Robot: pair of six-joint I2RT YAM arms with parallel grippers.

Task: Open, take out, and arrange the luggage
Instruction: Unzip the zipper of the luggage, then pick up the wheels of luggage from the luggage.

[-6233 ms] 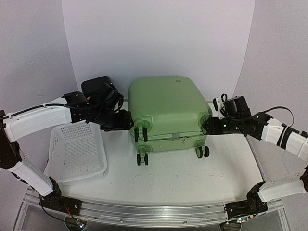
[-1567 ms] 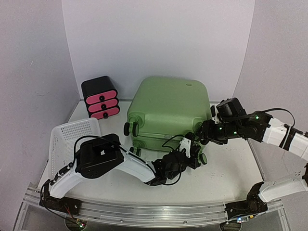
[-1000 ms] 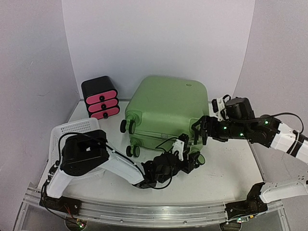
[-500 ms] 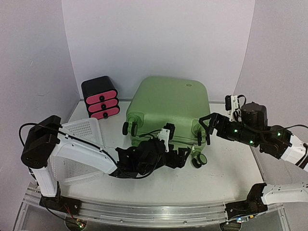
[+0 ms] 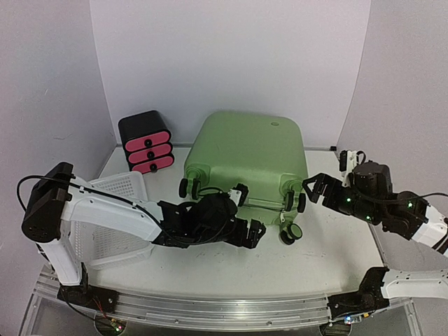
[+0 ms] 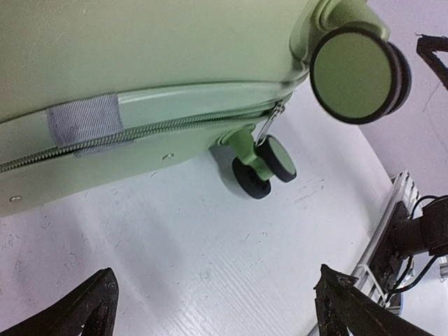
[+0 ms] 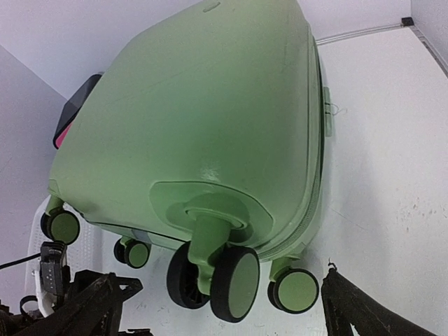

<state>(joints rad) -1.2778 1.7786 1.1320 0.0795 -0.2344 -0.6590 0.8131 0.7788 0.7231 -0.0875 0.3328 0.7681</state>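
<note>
The light-green luggage lies flat and zipped shut in the middle of the table, its black-rimmed wheels facing the near edge. My left gripper hovers low over the table just in front of the wheel end, open and empty. In the left wrist view the zipper seam and its metal pull sit above the open left gripper. My right gripper stands open beside the near right corner wheel, holding nothing. The right wrist view looks at that double wheel between the spread right gripper.
A black drawer box with pink fronts stands at the back left, also seen past the luggage. A white perforated basket lies under my left arm. A metal rail runs along the near edge.
Both grippers have opened wide and backed off from the luggage's wheel end. The left arm has drawn back leftward and the right arm has pulled to the right.
</note>
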